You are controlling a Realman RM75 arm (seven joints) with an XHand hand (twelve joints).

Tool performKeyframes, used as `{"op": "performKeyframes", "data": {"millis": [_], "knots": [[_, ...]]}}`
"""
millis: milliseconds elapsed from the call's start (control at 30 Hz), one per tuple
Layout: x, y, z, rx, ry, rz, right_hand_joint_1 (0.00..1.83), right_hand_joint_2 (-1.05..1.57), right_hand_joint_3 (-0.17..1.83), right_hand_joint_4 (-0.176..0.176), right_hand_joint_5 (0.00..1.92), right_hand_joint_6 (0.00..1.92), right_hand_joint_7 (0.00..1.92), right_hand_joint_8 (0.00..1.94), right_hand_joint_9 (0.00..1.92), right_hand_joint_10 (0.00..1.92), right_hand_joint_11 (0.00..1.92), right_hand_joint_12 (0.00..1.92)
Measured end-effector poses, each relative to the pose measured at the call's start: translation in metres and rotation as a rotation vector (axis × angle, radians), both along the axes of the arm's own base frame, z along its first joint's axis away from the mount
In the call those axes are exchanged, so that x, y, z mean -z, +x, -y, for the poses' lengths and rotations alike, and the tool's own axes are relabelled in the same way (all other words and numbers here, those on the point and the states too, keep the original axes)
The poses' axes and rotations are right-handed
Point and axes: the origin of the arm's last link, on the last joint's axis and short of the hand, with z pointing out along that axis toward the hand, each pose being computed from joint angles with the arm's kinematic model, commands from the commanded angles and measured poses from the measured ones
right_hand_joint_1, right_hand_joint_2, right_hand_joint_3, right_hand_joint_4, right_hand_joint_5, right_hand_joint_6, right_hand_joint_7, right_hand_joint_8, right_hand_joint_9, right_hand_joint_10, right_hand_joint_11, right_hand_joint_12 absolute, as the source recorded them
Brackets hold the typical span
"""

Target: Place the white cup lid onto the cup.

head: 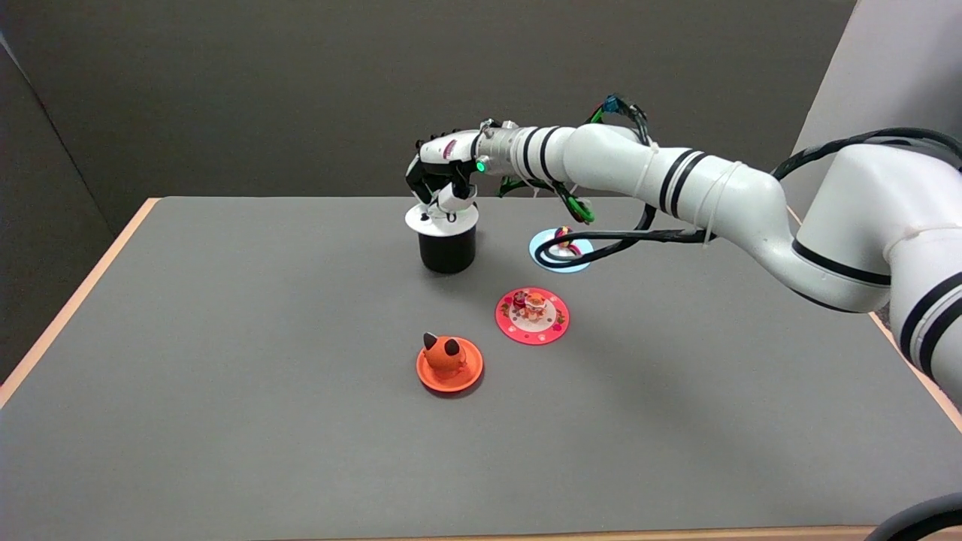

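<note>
A black cup (pixel 448 249) stands upright near the far middle of the grey table (pixel 225 376). The white cup lid (pixel 440 218) lies flat across its rim. My right hand (pixel 443 176) hangs directly over the lid, fingers curled down around the lid's top; the fingertips touch or nearly touch it. Whether the hand still grips the lid's knob cannot be told, since the fingers hide it. The right arm reaches in from the lower right.
Three other lids lie on the table: a light blue one (pixel 549 244) partly under the arm's black cable, a red patterned one (pixel 532 315) and an orange one with a cat figure (pixel 449 362). The table's wooden edges run left and right.
</note>
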Motion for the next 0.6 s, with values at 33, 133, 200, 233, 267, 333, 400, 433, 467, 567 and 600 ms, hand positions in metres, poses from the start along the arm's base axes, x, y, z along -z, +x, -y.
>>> {"op": "performKeyframes", "data": {"millis": [33, 133, 200, 233, 267, 333, 400, 433, 467, 567, 600], "knots": [[-0.0002, -0.0002, 0.0, 0.0, 0.0, 0.0, 1.04, 1.28, 0.22, 0.024, 0.58, 1.62, 0.49, 1.77, 0.55, 1.24, 0.55, 0.84], [-0.001, -0.001, -0.0002, 0.002, -0.002, 0.001, 1.04, 1.28, 0.22, 0.024, 0.58, 1.63, 0.49, 1.77, 0.54, 1.24, 0.55, 0.84], [-0.0013, -0.0012, -0.0003, 0.002, -0.003, 0.001, 1.04, 1.28, 0.22, 0.023, 0.58, 1.63, 0.48, 1.78, 0.54, 1.25, 0.55, 0.84], [-0.0015, -0.0015, -0.0004, 0.002, -0.003, 0.001, 1.04, 1.28, 0.22, 0.023, 0.58, 1.63, 0.48, 1.78, 0.54, 1.25, 0.55, 0.84], [-0.0018, -0.0017, -0.0004, 0.003, -0.004, 0.002, 1.04, 1.28, 0.22, 0.024, 0.58, 1.63, 0.48, 1.78, 0.54, 1.24, 0.55, 0.84], [-0.0023, -0.002, -0.0005, 0.003, -0.004, 0.002, 1.04, 1.28, 0.22, 0.025, 0.58, 1.63, 0.49, 1.77, 0.54, 1.24, 0.55, 0.84], [-0.0028, -0.0019, -0.0004, 0.001, -0.006, 0.002, 1.04, 1.28, 0.22, 0.026, 0.58, 1.63, 0.49, 1.77, 0.54, 1.24, 0.54, 0.84], [-0.003, -0.0017, -0.0003, -0.001, -0.007, 0.003, 1.04, 1.28, 0.21, 0.027, 0.57, 1.63, 0.49, 1.77, 0.54, 1.24, 0.54, 0.84], [-0.0032, -0.0016, -0.0002, -0.002, -0.008, 0.003, 1.03, 1.28, 0.22, 0.027, 0.57, 1.64, 0.49, 1.77, 0.53, 1.25, 0.54, 0.84], [-0.0038, -0.0017, -0.0001, -0.004, -0.01, 0.003, 1.03, 1.3, 0.19, 0.028, 0.55, 1.66, 0.48, 1.78, 0.53, 1.24, 0.53, 0.85], [-0.004, -0.0015, 0.0001, -0.006, -0.011, 0.003, 1.03, 1.3, 0.19, 0.028, 0.55, 1.66, 0.48, 1.78, 0.53, 1.25, 0.52, 0.85]]}}
